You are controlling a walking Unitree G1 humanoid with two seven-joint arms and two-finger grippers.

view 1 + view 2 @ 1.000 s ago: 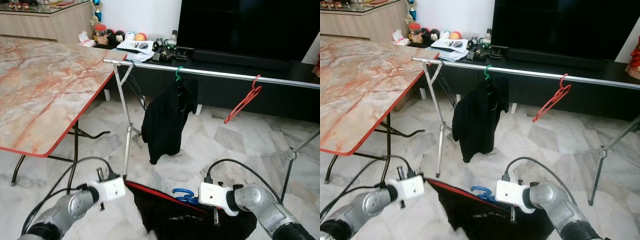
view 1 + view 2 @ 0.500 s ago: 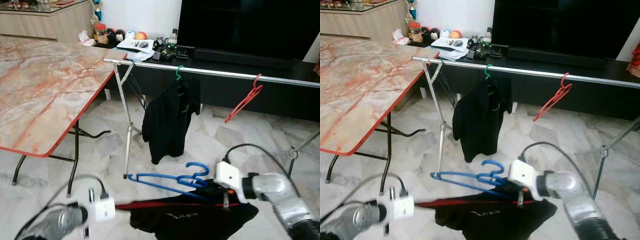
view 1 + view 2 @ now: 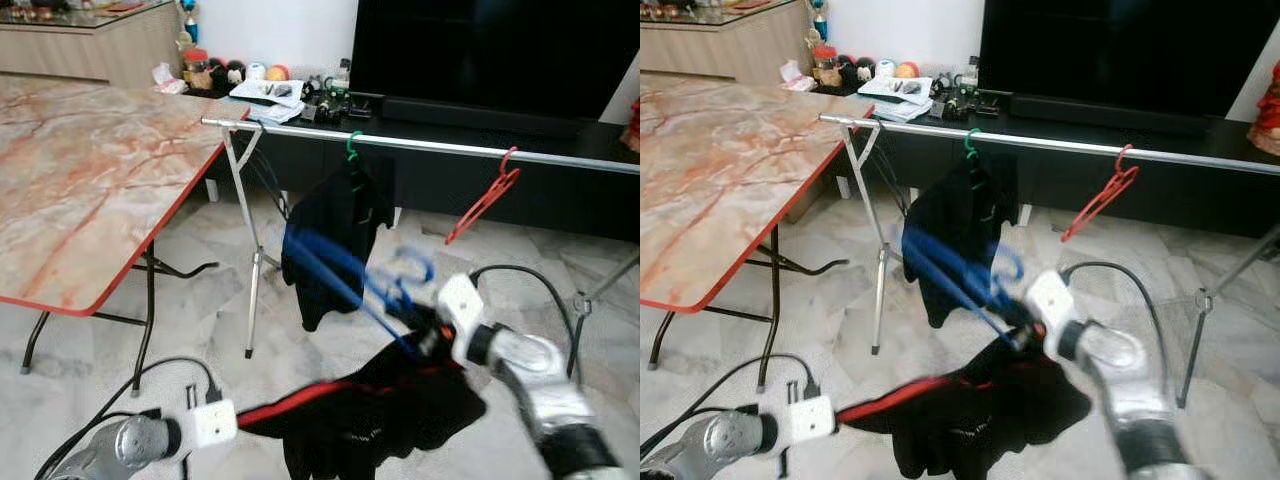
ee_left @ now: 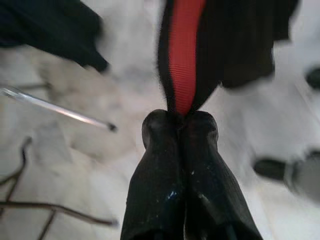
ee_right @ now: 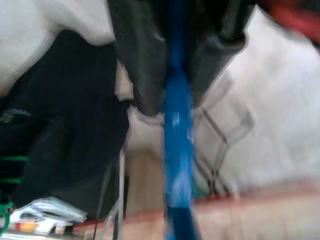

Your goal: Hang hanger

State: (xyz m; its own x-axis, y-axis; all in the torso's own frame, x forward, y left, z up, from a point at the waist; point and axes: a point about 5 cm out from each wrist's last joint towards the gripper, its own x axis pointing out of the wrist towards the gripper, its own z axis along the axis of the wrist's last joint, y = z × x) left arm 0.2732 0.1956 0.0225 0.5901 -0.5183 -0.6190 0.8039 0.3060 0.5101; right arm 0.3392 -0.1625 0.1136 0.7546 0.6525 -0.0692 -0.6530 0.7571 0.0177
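Observation:
A blue hanger [image 3: 345,275], blurred by motion, is tilted up in front of the silver rail [image 3: 430,148]. My right gripper [image 3: 425,338] is shut on it below its hook; in the right wrist view the fingers [image 5: 142,60] clamp the blue bar [image 5: 177,150]. A black garment with red trim [image 3: 385,410] hangs from the hanger. Low on the left, my left gripper [image 4: 180,120] is shut on the red trim [image 4: 184,55], and its wrist [image 3: 205,425] sits above the floor.
A black shirt [image 3: 335,230] on a green hanger [image 3: 355,147] and a bare red hanger [image 3: 485,195] hang on the rail. A marble table [image 3: 90,170] stands at the left. The rack's legs [image 3: 255,290] and a dark TV cabinet [image 3: 560,180] lie ahead.
My right gripper has lifted the blue hanger and garment up and toward the rail. The left gripper stays low, still holding the red trim.

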